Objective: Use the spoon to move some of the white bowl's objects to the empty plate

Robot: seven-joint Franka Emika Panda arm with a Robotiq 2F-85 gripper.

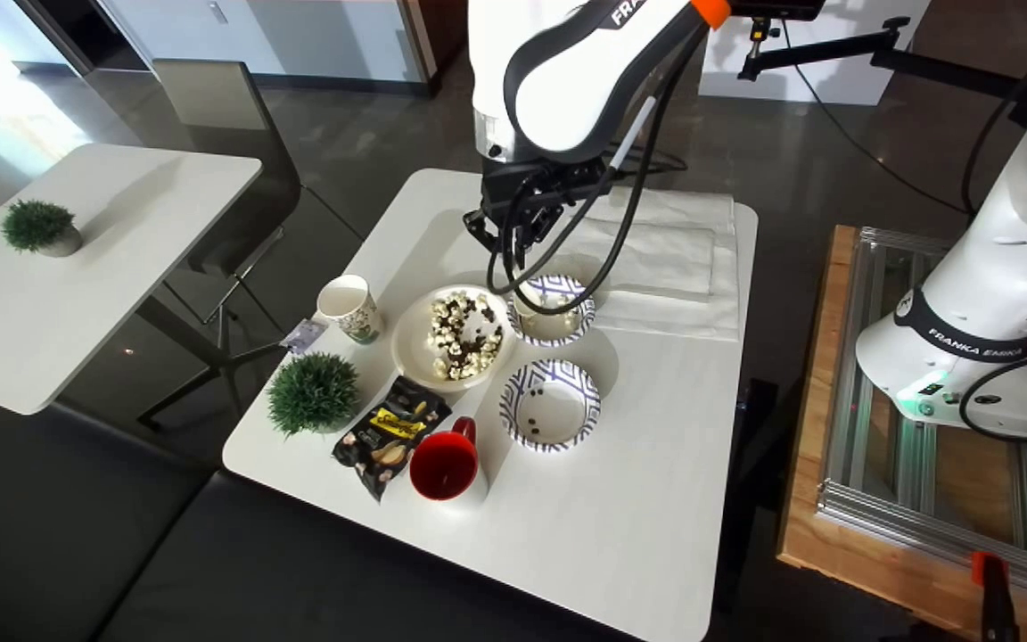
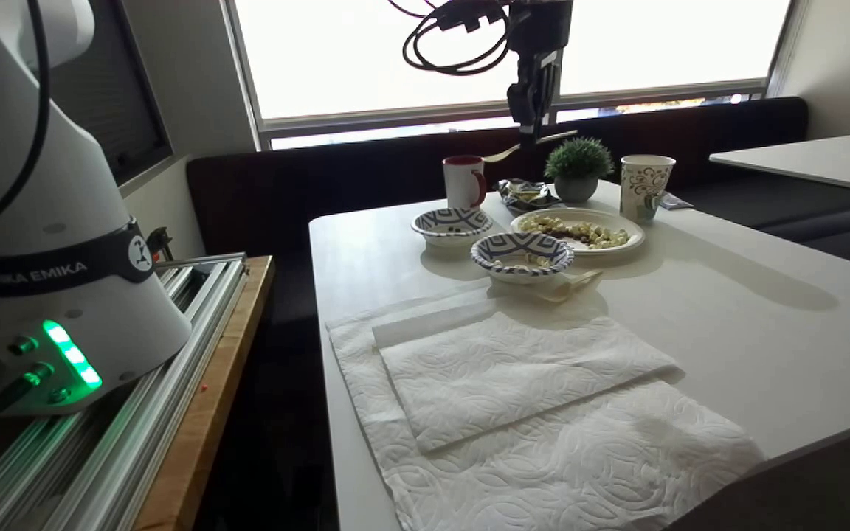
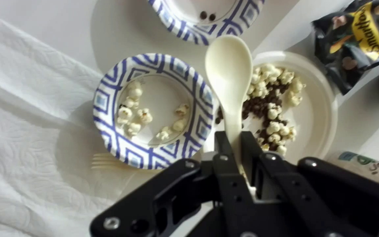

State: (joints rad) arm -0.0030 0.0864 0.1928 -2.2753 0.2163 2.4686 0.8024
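My gripper (image 3: 231, 135) is shut on the handle of a cream spoon (image 3: 229, 65). The spoon's bowl looks bare. In an exterior view the gripper (image 2: 530, 134) holds the spoon (image 2: 502, 155) level, well above the dishes. The plain white bowl (image 1: 411, 346) holds a heap of popcorn and dark chips (image 1: 455, 334); in the wrist view the spoon covers part of the bowl's (image 3: 327, 115) left edge. A blue-patterned bowl (image 3: 105, 98) beside it holds several popcorn pieces (image 3: 133, 113). A second blue-patterned bowl (image 1: 587, 392) holds a few dark chips (image 1: 533, 423).
A red-lined mug (image 1: 444, 468), a black snack bag (image 1: 393, 432), a potted plant (image 1: 313, 392) and a paper cup (image 1: 350, 308) stand around the white bowl. A fork (image 3: 109, 161) lies partly under the popcorn-holding patterned bowl. Paper towels (image 2: 528, 369) cover one table side.
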